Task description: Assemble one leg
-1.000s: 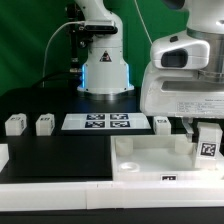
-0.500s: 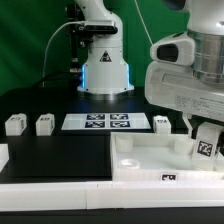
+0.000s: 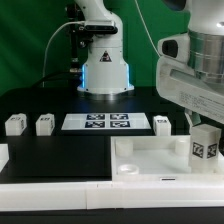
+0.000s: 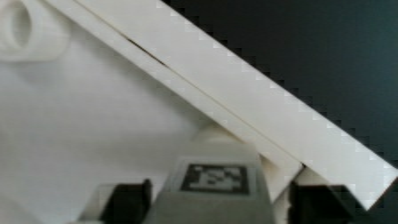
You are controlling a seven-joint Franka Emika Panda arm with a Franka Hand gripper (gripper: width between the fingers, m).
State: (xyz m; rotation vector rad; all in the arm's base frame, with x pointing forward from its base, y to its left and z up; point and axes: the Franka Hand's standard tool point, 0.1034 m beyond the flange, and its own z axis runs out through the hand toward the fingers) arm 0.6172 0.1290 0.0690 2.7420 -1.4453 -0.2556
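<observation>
My gripper (image 3: 204, 134) is opening around a leg (image 3: 203, 148), a small white block with a black-and-white tag facing the camera. It is letting go of the leg at the exterior view's right, at the near right corner of the big white tray-like piece (image 3: 150, 165). I cannot tell whether the leg touches the tray. In the wrist view the leg (image 4: 217, 180) sits between the two dark fingers (image 4: 128, 200) of the gripper (image 4: 222, 207). The tray's rim (image 4: 231, 90) runs diagonally past it, and a round corner socket (image 4: 25, 35) shows far off.
Three more white legs stand on the black table: two at the left (image 3: 14, 124) (image 3: 44, 124), one right of centre (image 3: 163, 122). The marker board (image 3: 97, 122) lies between them. The arm's base (image 3: 105, 65) stands behind. A white part (image 3: 3, 156) lies at the left edge.
The hand has turned almost in place. The leg is being let go, has shifted slightly left, and has turned a little.
</observation>
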